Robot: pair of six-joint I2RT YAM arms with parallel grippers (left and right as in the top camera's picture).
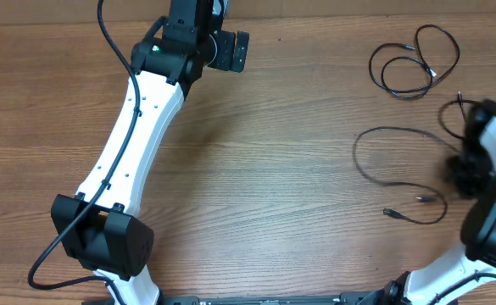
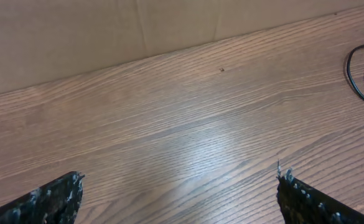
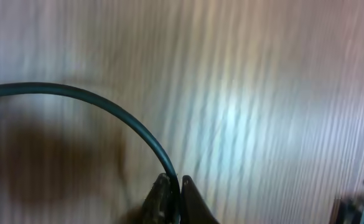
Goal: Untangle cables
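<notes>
Separating step: the right claw (image 3: 175, 198) is pinched shut on one black cable (image 3: 107, 104), apart from the coiled cable (image 1: 413, 63) farther back. The left claw (image 2: 178, 186) gapes wide, empty. Next, likely lay it straight.

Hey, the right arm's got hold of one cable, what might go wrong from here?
The right tool pinches the cable with just its tips, so a tug may slip it free. The second cable lies coiled close by; dragging the held one that way might tangle them. The left tool is open and far off, so nothing pins the loose ends.
</notes>
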